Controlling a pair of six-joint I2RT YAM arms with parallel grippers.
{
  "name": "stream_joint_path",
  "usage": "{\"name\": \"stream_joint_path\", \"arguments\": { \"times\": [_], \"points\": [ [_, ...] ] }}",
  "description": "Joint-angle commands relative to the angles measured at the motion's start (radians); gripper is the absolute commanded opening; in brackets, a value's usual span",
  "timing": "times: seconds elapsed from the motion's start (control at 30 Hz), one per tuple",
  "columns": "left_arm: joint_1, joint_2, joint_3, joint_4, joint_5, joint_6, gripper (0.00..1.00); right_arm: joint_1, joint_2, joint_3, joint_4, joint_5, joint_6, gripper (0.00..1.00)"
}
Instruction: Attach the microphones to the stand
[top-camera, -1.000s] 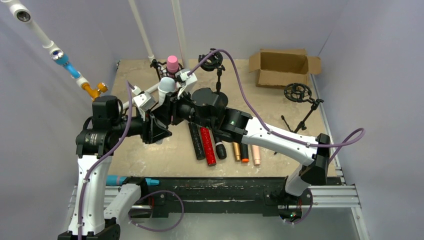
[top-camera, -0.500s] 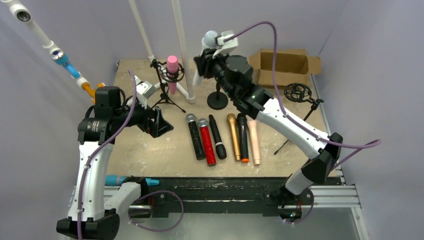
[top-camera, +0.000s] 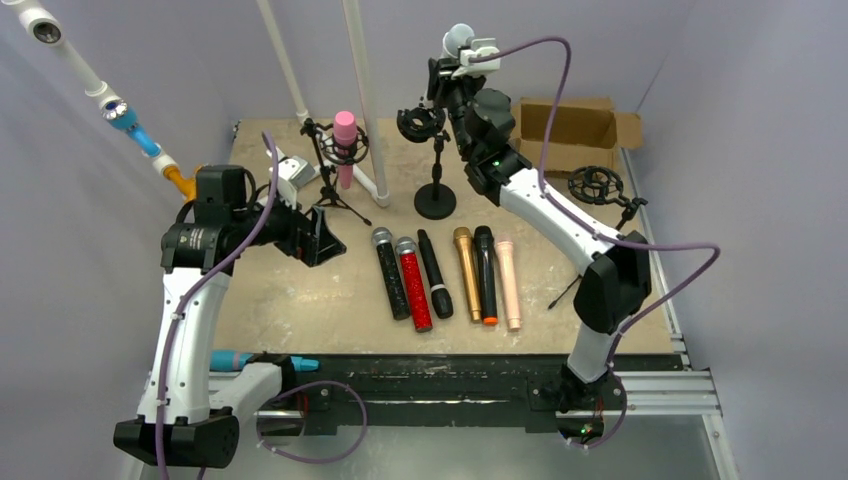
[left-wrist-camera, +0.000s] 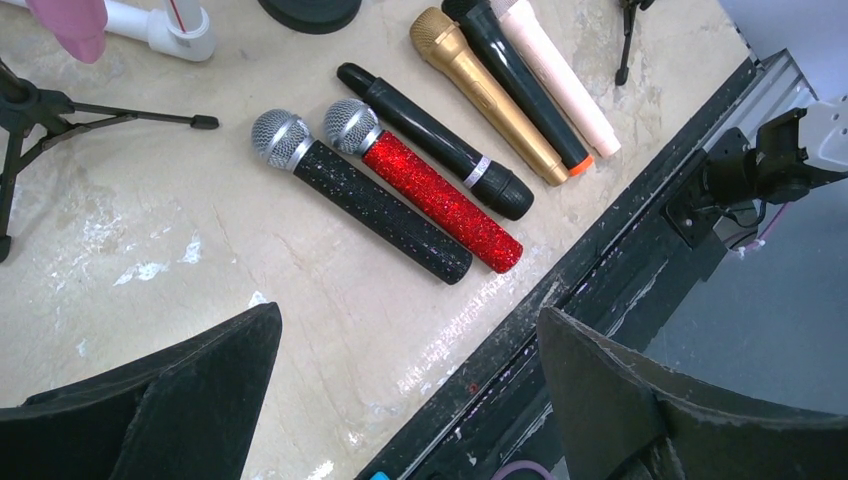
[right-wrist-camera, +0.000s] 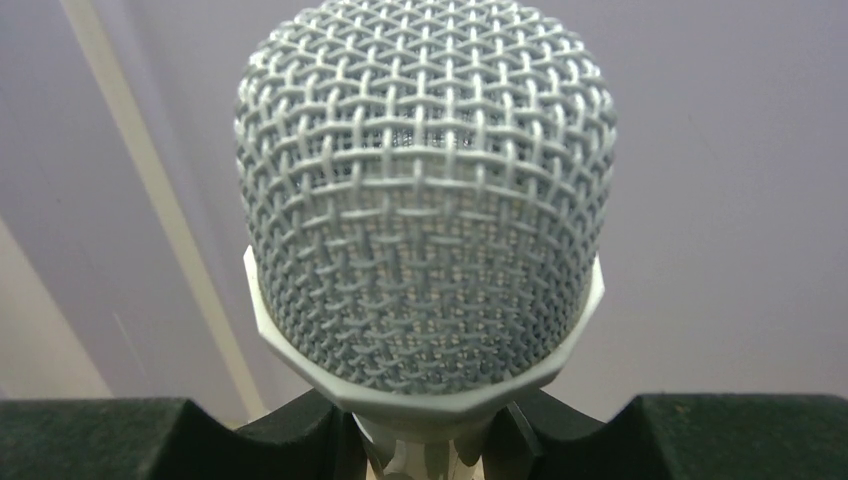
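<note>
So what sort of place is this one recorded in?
Probably a robot lab test cell, not a studio: plain lilac enclosure walls close around a scuffed beige tabletop on an aluminium rail frame, with white PVC pipes rigged at the back.

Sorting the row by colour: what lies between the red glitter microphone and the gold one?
A black microphone lies between the red glitter microphone and the gold microphone; the left wrist view shows it clearly, and the top view too.

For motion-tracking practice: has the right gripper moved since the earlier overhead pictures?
Yes: the right gripper moved right and up-frame, from beside the pink microphone to beyond the round-base stand.
</note>
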Motion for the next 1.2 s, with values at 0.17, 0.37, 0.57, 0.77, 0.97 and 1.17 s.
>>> {"name": "stream_joint_path", "arguments": {
  "times": [0.17, 0.37, 0.57, 0.77, 0.97, 1.17],
  "points": [
    [-0.003, 0.018, 0.027, 0.021, -0.007, 0.002, 1.0, -0.012, 0.1, 0.02, 0.221, -0.038, -0.077, 0.0],
    [-0.004, 0.021, 0.023, 0.018, -0.011, 0.014, 1.0, -0.013, 0.128, -0.003, 0.249, -0.042, -0.074, 0.0],
    [-0.003, 0.023, 0.014, 0.018, -0.014, 0.019, 1.0, -0.014, 0.148, -0.03, 0.272, -0.044, -0.072, 0.0],
    [-0.003, 0.021, 0.01, 0.015, -0.015, 0.025, 1.0, -0.014, 0.175, -0.033, 0.281, -0.045, -0.07, 0.0],
    [-0.003, 0.021, 0.009, 0.013, -0.018, 0.033, 1.0, -0.015, 0.191, -0.042, 0.289, -0.046, -0.068, 0.0],
    [-0.003, 0.023, 0.005, 0.012, -0.019, 0.038, 1.0, -0.015, 0.202, -0.057, 0.298, -0.041, -0.068, 0.0]
  ]
}}
